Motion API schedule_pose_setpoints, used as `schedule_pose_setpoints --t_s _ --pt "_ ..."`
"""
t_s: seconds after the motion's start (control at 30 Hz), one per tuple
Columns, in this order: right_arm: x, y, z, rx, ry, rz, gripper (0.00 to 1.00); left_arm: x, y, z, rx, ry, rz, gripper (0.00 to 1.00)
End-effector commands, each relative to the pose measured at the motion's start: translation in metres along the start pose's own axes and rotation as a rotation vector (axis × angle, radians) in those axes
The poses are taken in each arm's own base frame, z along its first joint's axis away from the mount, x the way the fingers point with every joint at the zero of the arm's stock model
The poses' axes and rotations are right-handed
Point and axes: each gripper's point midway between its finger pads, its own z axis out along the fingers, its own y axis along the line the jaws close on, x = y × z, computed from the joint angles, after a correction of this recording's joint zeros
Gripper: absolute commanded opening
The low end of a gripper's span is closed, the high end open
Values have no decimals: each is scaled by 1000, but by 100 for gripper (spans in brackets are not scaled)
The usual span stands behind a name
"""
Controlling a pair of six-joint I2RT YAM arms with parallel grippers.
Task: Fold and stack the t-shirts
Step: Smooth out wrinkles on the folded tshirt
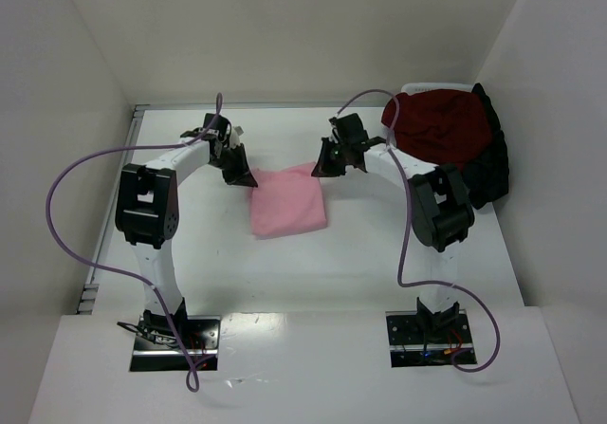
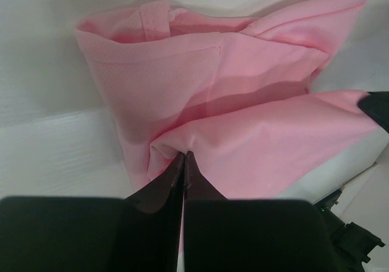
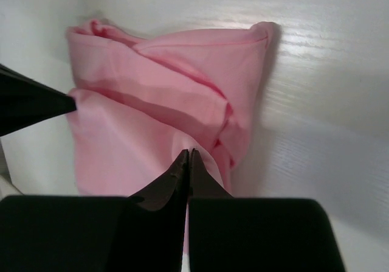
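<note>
Your left claw (image 1: 245,177) and right claw (image 1: 322,169) are each clamped on a far corner of the pink t-shirt (image 1: 289,204) — it lies folded on the surface (image 1: 379,253) between them. The maroon t-shirt (image 1: 438,125) and black t-shirt (image 1: 490,170) are heaped far right.

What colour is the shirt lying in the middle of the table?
The t-shirt is light pink, clearest in the left wrist view.

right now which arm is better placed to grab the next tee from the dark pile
Right. The heap of dark red and black cloth t-shirts lies in the far right corner, nearer the right gripper. The left gripper is at the far left corner of the folded light pink cloth t-shirt. Both are shut on it.
</note>
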Motion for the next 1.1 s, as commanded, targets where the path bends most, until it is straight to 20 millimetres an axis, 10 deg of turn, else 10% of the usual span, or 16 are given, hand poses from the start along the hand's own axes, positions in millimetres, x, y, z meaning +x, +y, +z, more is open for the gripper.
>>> schedule_pose_setpoints --t_s 0.0,0.57,1.07 --pt "-44 45 -35 -93 -134 -55 0 -21 -29 -28 56 -82 48 0" --pt "-93 86 -60 -174 -248 -93 0 -60 -71 -78 125 -225 87 0" --pt "-158 86 -17 -226 -283 -72 2 -113 -40 -71 119 -284 -11 0"
